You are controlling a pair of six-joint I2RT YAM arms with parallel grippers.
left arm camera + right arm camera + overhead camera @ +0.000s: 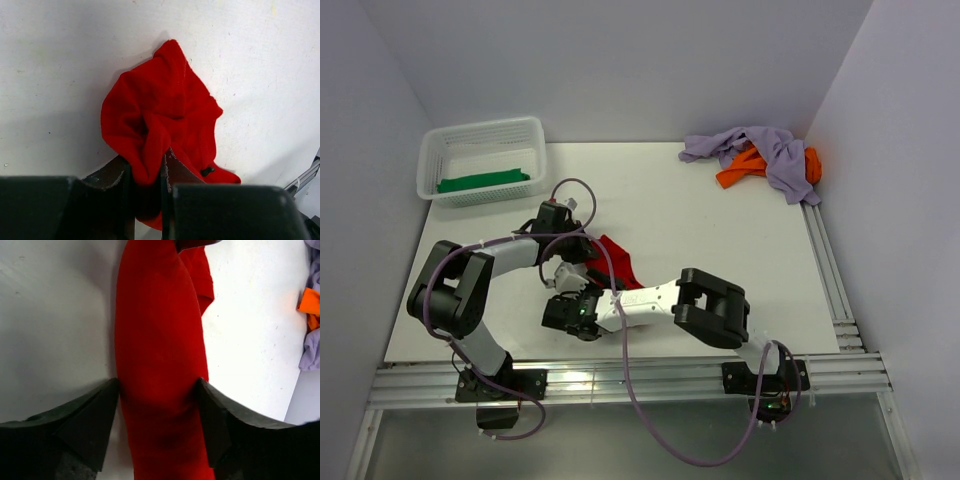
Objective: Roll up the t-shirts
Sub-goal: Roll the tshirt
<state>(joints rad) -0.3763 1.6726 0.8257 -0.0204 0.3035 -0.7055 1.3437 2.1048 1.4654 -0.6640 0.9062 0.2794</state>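
The red t-shirt [617, 262] lies near the table's middle, drawn into a long roll [160, 330]. My left gripper [147, 172] is shut on a bunched fold of its cloth [160, 110], and in the top view it [575, 252] sits at the shirt's left end. My right gripper [157, 390] straddles the roll with its jaws wide, both fingertips closing on the roll's sides; from above it [582, 288] is just in front of the shirt. A green t-shirt [483, 181] lies folded in the basket. The lavender t-shirt [770, 150] and the orange t-shirt [745, 170] are heaped together at the back right.
The white mesh basket [480, 127] stands at the back left corner. Purple cables loop over both arms near the front. A metal rail [830, 280] runs along the table's right edge. The heap's orange [310, 302] and lavender [311, 347] cloth shows at the right wrist view's edge.
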